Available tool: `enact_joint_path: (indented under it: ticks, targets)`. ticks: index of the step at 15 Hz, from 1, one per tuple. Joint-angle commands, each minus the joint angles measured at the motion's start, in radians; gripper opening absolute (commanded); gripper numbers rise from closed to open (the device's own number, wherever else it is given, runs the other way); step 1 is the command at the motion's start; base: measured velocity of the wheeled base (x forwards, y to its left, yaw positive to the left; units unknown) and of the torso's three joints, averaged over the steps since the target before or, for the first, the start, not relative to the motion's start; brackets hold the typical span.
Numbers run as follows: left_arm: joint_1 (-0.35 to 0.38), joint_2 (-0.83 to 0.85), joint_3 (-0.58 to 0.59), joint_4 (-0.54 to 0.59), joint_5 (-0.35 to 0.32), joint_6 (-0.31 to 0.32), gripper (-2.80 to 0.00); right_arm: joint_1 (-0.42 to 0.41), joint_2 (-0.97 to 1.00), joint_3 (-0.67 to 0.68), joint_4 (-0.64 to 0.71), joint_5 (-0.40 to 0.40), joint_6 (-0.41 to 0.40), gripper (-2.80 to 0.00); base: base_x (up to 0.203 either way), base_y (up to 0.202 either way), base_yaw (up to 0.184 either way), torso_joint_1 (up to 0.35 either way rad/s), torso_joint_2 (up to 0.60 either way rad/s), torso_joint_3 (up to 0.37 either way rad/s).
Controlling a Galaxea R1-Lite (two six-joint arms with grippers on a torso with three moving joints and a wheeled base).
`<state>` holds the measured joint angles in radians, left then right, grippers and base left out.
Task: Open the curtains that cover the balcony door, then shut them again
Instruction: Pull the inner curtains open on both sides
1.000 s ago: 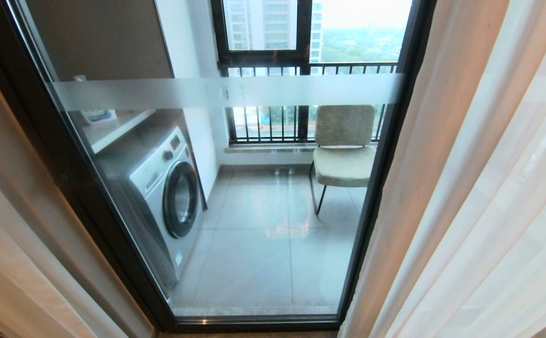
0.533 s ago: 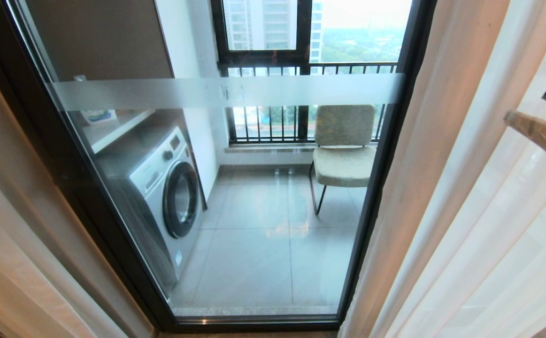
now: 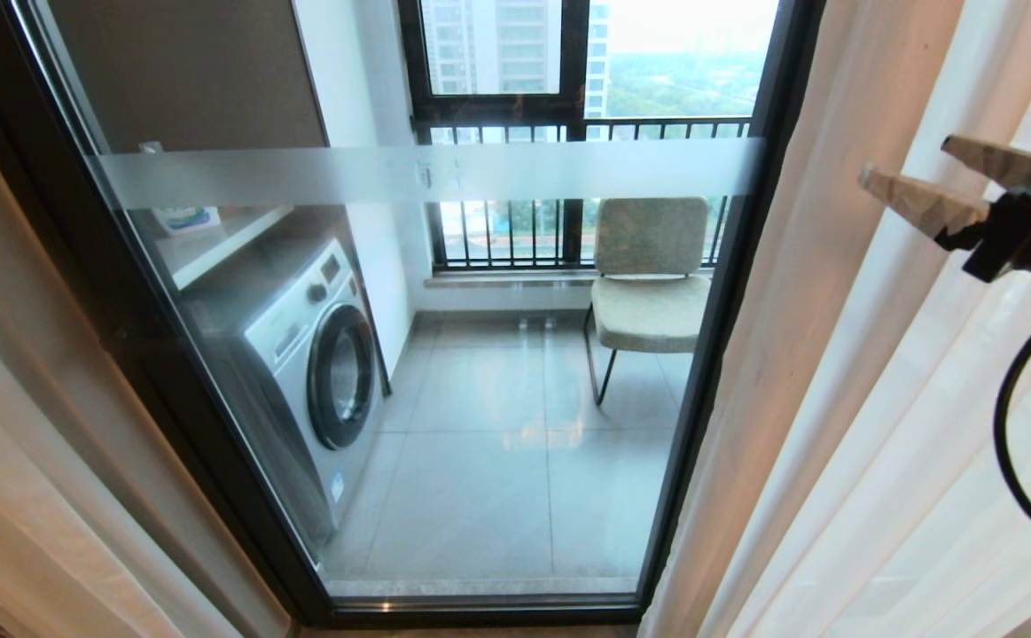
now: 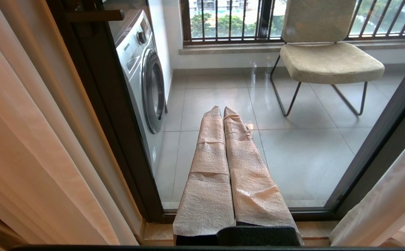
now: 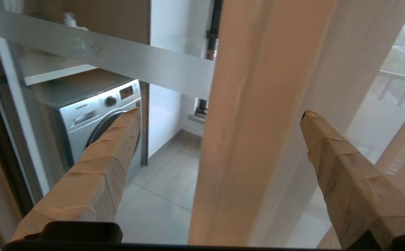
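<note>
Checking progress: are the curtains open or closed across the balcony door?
Open: the curtains hang bunched at the sides, leaving the balcony door glass uncovered.

Grey tiled balcony floor [image 3: 497,461] — 1 washing machine [image 3: 320,354] and 1 chair [image 3: 648,292] stand on it.

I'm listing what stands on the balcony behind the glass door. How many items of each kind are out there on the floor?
Washing machine: 1
Chair: 1
Total: 2
Both stand behind the balcony door, between the parted curtains.
</note>
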<state>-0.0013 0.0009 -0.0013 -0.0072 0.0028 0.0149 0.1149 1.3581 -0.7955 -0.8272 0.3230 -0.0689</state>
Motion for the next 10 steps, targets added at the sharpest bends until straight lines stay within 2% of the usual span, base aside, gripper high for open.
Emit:
enact_joint_path:
  ticks: [1,10]
  targets:
    - [0.000,-0.001,0.001,0.000,0.000,-0.001,-2.80,0.000,0.087,-0.063,-0.007,-0.010,0.000,0.00,0.000,0.000,0.000,0.000,0.00,0.000]
    - [0.000,-0.001,0.001,0.000,0.000,-0.001,-2.80,0.000,0.251,-0.220,-0.064,-0.038,0.004,0.00,0.000,0.000,0.000,0.000,0.00,0.000]
